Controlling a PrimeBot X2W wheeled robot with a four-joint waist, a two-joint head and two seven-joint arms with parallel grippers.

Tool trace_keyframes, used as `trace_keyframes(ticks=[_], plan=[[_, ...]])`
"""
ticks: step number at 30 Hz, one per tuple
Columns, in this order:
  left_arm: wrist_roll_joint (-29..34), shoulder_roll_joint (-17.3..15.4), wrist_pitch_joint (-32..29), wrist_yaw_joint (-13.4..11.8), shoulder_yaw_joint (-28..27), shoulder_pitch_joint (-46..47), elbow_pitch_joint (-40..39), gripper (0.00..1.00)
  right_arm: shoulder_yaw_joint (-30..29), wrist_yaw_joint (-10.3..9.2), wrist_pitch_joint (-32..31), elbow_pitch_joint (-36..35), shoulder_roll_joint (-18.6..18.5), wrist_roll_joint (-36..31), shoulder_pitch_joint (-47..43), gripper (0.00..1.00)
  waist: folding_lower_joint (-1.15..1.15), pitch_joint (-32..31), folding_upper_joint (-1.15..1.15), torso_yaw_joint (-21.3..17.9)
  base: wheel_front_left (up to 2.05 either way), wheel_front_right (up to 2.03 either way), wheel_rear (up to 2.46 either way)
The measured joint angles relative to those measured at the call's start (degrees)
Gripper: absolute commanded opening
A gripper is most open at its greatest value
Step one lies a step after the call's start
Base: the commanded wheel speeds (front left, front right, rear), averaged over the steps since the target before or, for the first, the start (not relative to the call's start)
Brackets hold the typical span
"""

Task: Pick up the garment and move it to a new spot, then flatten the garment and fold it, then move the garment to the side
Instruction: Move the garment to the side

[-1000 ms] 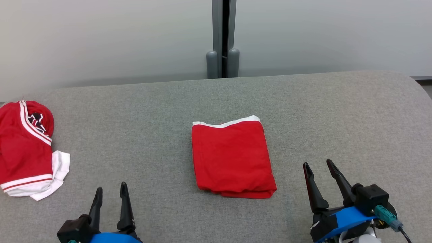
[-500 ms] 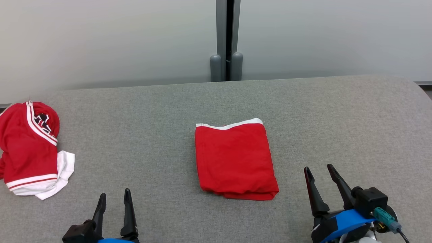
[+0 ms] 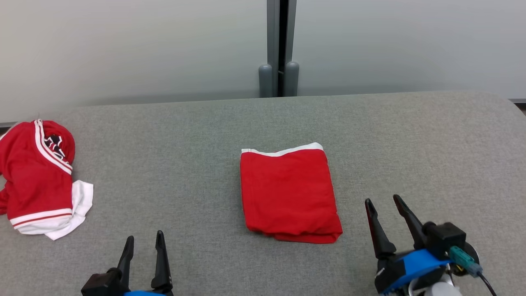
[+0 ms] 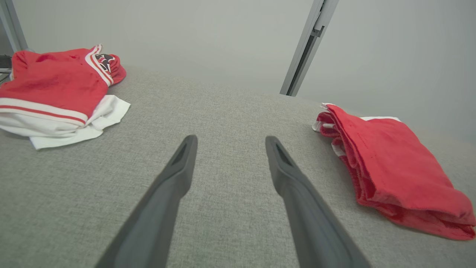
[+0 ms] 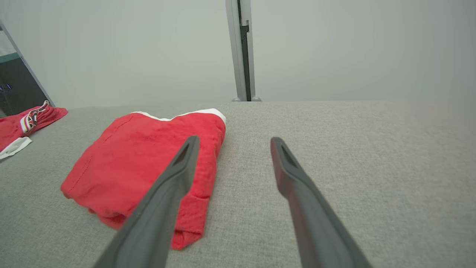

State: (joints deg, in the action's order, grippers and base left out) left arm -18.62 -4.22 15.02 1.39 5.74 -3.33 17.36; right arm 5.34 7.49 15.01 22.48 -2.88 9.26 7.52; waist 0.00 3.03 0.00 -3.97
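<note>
Folded garment (image 4: pixel 394 163) near empty end effector (image 4: pixel 230 138)

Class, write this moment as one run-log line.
folded red garment: flat, middle of grey fabric table | left gripper: open, empty | right gripper: open, empty

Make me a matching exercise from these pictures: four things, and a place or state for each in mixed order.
Things:
1 folded red garment
2 crumpled red-and-white garment
3 left hand
4 right hand

Places:
A open, right of the folded garment
B middle of the table
C table's left end
D open, lower left in head view

Pairs: 1-B, 2-C, 3-D, 4-A
</note>
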Motion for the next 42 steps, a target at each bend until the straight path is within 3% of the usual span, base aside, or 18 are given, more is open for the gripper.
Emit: trace_keyframes(ticks=[6, 13, 23, 30, 31, 33, 34, 42], plan=[[0.5, 0.2, 0.0, 0.3, 0.4, 1.3, 0.4, 1.0, 2.5, 0.0, -1.5, 3.1, 0.0, -2.6, 6.0, 1.0, 0.0, 0.8, 0.0, 0.9, 0.0, 0.0, 0.0], [1.0, 0.2, 0.0, 0.6, 0.6, 3.2, 1.3, 1.0, 1.3, 0.0, -15.0, 8.8, -0.5, -4.8, 16.7, 1.0, 0.0, 2.2, 0.0, 3.4, 0.0, 0.0, 0.0], [0.8, 0.5, 0.0, 0.5, -0.7, 4.8, 2.0, 1.0, 0.4, 0.0, -33.8, 15.8, -4.7, 3.2, 22.7, 1.0, 0.0, 5.5, 0.0, 8.5, 0.0, 0.0, 0.0], [1.1, 0.7, 0.0, 0.7, -1.1, 6.0, 1.4, 1.0, 3.8, 0.0, -40.0, 16.3, -7.1, 9.0, 23.1, 1.0, 0.0, 8.2, 0.0, 11.2, 0.0, 0.0, 0.0], [1.3, 0.8, 0.0, 0.7, -1.1, 6.0, 1.3, 1.0, 4.7, 0.0, -40.4, 16.0, -7.4, 9.9, 23.3, 0.57, 0.01, 8.5, 0.0, 11.4, 0.0, 0.0, 0.0], [1.6, 0.8, 0.0, 0.7, -1.2, 6.1, 1.2, 1.0, 5.7, 0.0, -40.4, 15.3, -7.9, 11.1, 23.9, 0.1, 0.01, 9.3, 0.0, 11.5, 0.0, 0.0, 0.0], [1.8, 0.9, 0.0, 0.7, -1.2, 6.1, 1.0, 1.0, 6.2, 0.0, -40.1, 15.1, -8.1, 11.6, 24.2, 0.0, 0.01, 9.7, 0.0, 11.4, 0.0, 0.0, 0.0], [3.4, 1.0, 0.0, 1.1, -0.7, 8.5, -1.4, 1.0, 8.5, 0.02, -34.2, 13.1, -10.7, 11.1, 27.1, 0.0, 0.01, 13.5, 0.0, 6.5, 0.0, 0.0, 0.0]])
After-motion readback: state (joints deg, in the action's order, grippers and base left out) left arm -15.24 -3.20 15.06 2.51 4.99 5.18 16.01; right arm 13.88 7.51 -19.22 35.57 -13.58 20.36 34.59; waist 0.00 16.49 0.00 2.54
